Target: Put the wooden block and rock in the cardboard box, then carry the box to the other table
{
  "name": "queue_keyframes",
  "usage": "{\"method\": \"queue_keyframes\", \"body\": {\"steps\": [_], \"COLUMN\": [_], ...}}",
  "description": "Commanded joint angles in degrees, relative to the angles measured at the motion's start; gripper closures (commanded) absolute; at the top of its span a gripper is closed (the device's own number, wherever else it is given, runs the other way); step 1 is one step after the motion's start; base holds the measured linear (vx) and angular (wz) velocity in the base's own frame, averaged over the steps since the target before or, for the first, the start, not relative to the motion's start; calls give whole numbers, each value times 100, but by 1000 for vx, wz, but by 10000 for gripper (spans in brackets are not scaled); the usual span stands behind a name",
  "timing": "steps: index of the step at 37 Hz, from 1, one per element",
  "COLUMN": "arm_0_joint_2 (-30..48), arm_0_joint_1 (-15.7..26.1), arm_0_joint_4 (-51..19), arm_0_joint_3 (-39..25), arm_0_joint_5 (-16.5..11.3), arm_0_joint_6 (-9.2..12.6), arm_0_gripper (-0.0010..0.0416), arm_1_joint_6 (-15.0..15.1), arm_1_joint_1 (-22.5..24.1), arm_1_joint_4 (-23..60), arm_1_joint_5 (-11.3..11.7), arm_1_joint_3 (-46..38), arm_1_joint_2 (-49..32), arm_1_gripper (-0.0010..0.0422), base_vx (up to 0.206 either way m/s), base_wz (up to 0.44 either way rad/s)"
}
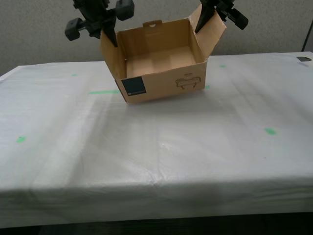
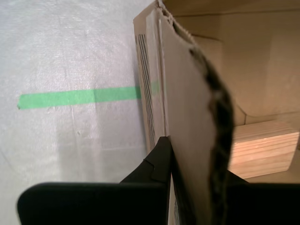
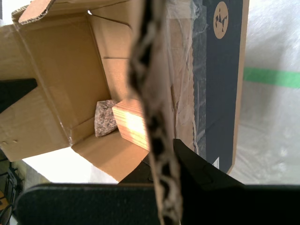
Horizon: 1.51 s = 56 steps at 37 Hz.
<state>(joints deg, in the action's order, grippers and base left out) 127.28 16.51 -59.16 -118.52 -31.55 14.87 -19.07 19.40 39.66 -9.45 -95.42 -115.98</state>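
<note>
The cardboard box (image 1: pixel 161 81) sits tilted, open side up, at the back of the other table (image 1: pixel 146 156), whose white sheet is wrinkled. I cannot tell whether it touches the sheet. My second gripper (image 1: pixel 110 34) is shut on the side flap at the exterior view's left. That flap's edge (image 2: pixel 187 117) runs between its jaws. My first gripper (image 1: pixel 201 22) is shut on the flap at the exterior view's right, shown edge-on (image 3: pixel 154 117). Inside the box, the wooden block (image 3: pixel 131 124) lies against the rock (image 3: pixel 105 117). The block (image 2: pixel 262 147) also shows in the second wrist view. The front wall hides both in the exterior view.
A green tape strip (image 1: pixel 102 91) runs up to the box at the exterior view's left. Smaller green marks (image 1: pixel 270 130) (image 1: pixel 20 139) dot the sheet. A dark object (image 1: pixel 303 58) lies at the table's far edge at the exterior view's right. A grey wall stands behind.
</note>
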Motion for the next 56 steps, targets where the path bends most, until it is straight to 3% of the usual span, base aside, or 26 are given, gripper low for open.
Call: {"method": "queue_keyframes", "body": {"steps": [1, 8, 56], "arm_0_joint_2": [267, 555, 540], "arm_0_joint_1": [4, -7, 4], "arm_0_joint_4": [-11, -85, 107], "arm_0_joint_3": [-295, -437, -251], "arm_0_joint_5": [-28, 9, 13], "arm_0_joint_6": [46, 341, 337], "arm_0_gripper": [406, 406, 405], "arm_1_joint_6": [170, 208, 238], "arm_1_joint_1": [2, -15, -74], "arm_1_joint_4": [151, 269, 579], "arm_1_joint_5": [-44, -44, 4], "arm_1_joint_3": [-369, -693, -691], "arm_1_joint_2": [-308, -525, -518], "arm_1_gripper": [413, 413, 412], "base_vx": [12, 0, 0], "base_wz": [0, 0, 0]}}
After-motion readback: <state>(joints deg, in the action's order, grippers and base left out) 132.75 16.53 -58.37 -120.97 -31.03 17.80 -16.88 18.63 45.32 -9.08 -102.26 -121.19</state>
